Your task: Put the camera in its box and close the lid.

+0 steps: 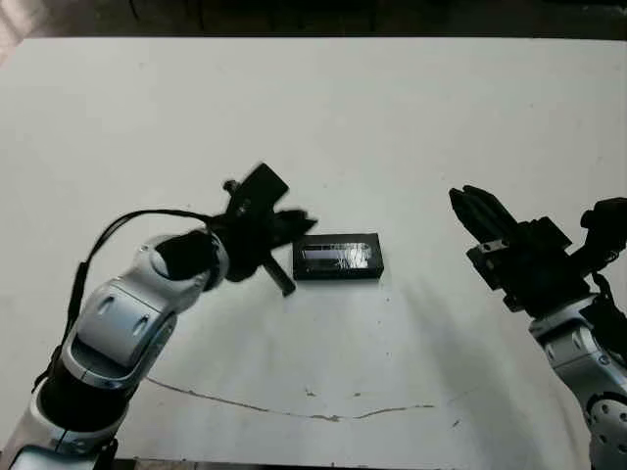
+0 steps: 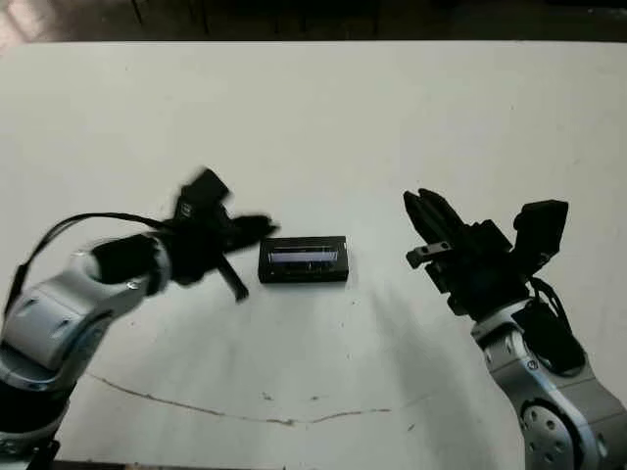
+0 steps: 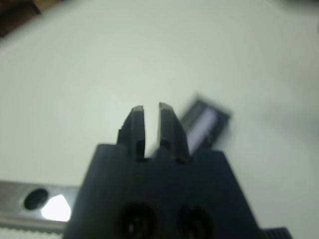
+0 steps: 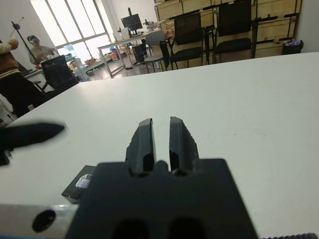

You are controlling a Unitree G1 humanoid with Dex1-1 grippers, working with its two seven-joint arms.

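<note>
Lying lidded at table [image 1: 392,117] centre: box [image 1: 337,258].
Hovering just left, left claw [image 1: 291,224] nearly closed, empty; well right, right claw [image 1: 477,210] likewise.

The two head views look down and forward over the white table [image 1: 411,117], sharing nearly the same scene. The left wrist view sits close above the tabletop, blurred. The right wrist view looks low across the table toward chairs [image 4: 199,35] beyond.

I'm seeing the white bench [image 1: 411,108] looking dull and greyish under soft light; the left claw [image 1: 284,235] is smearing with motion blur, and my left wrist view is looking soft and unfocused.
</note>
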